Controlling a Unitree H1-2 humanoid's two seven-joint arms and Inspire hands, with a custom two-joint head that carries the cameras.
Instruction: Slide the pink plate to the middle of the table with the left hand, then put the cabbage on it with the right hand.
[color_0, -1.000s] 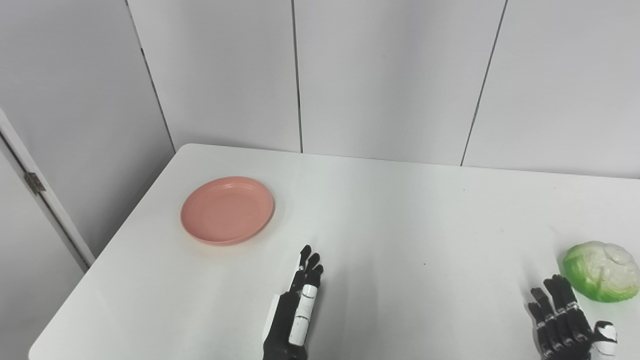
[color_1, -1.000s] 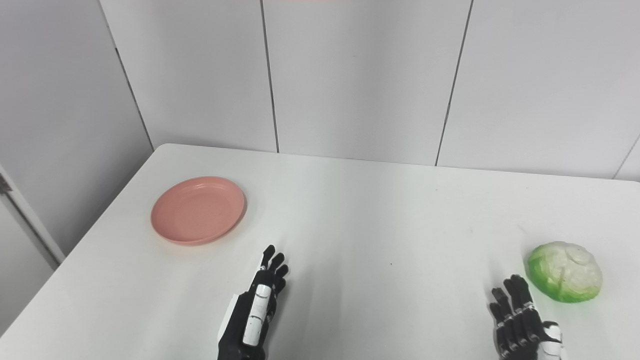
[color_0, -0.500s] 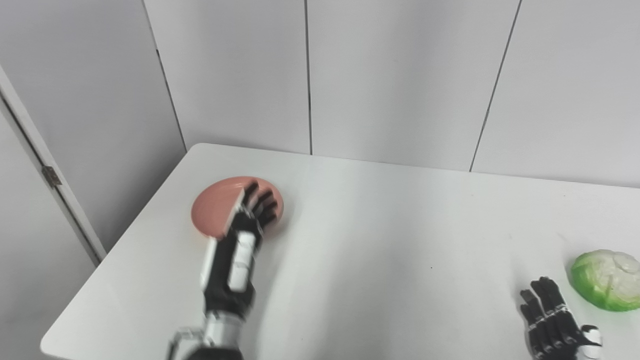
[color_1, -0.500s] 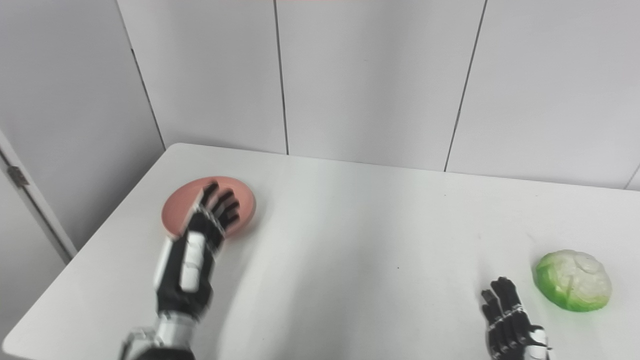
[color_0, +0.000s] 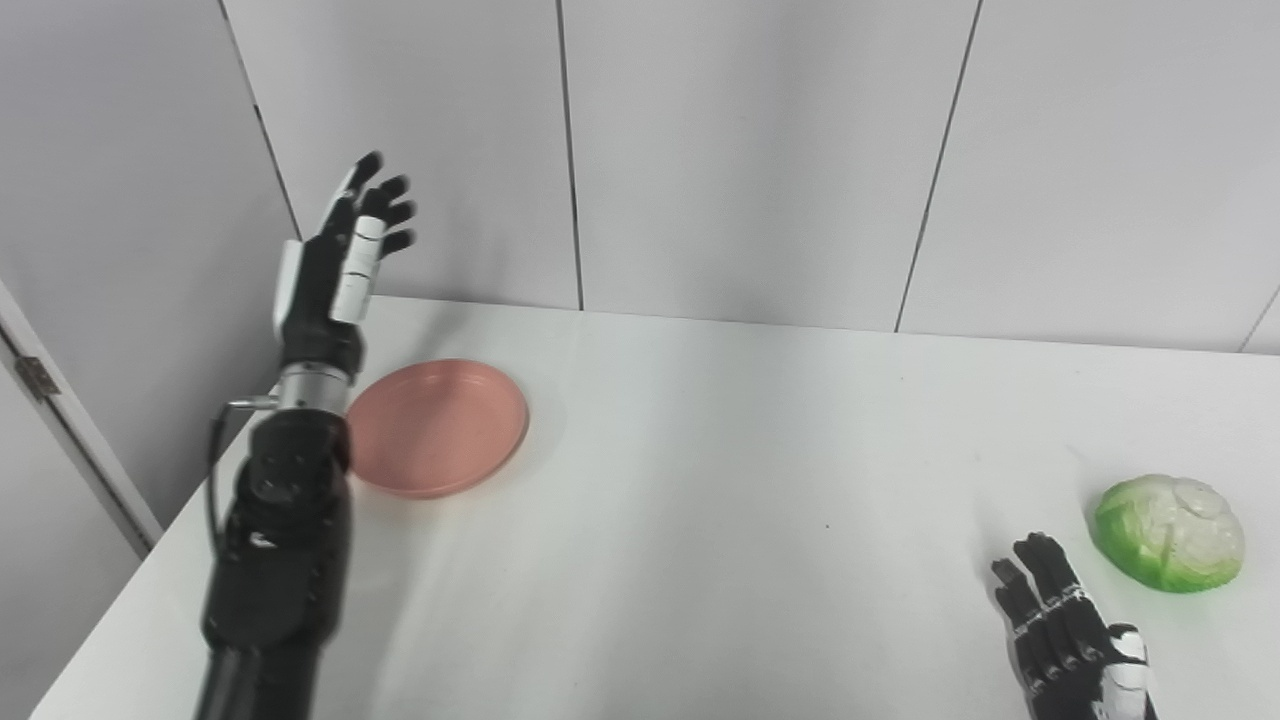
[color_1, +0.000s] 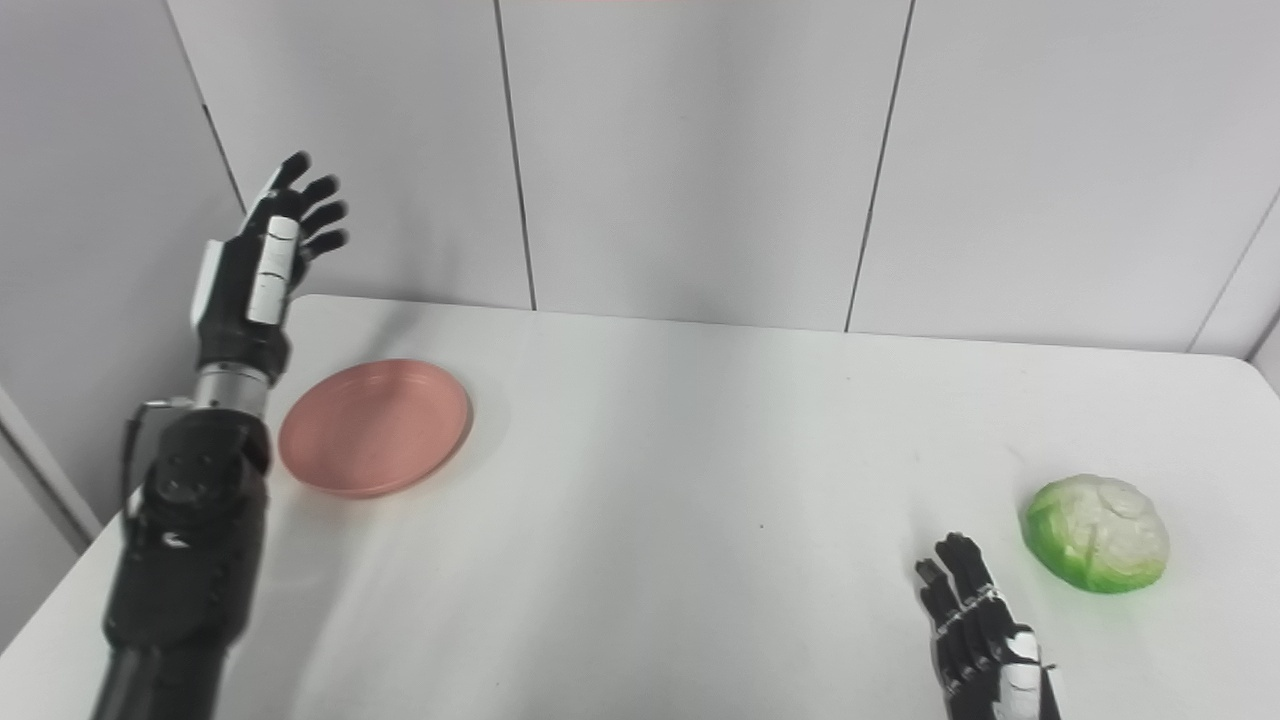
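The pink plate (color_0: 438, 426) lies empty on the white table (color_0: 720, 520) near its far left corner. My left hand (color_0: 335, 270) is raised high above the table's left edge, just left of the plate, open with fingers spread and holding nothing. The green and white cabbage (color_0: 1169, 532) sits on the table at the right. My right hand (color_0: 1065, 630) rests low by the front edge, a little left of the cabbage and apart from it, open and empty.
Grey wall panels stand right behind the table's far edge. The table's left edge runs under my left forearm (color_0: 275, 560), with a door frame (color_0: 60, 420) beyond it.
My left hand has swung from the front middle of the table over the plate, then up and to the left of it. The plate and cabbage have not moved; the camera has shifted.
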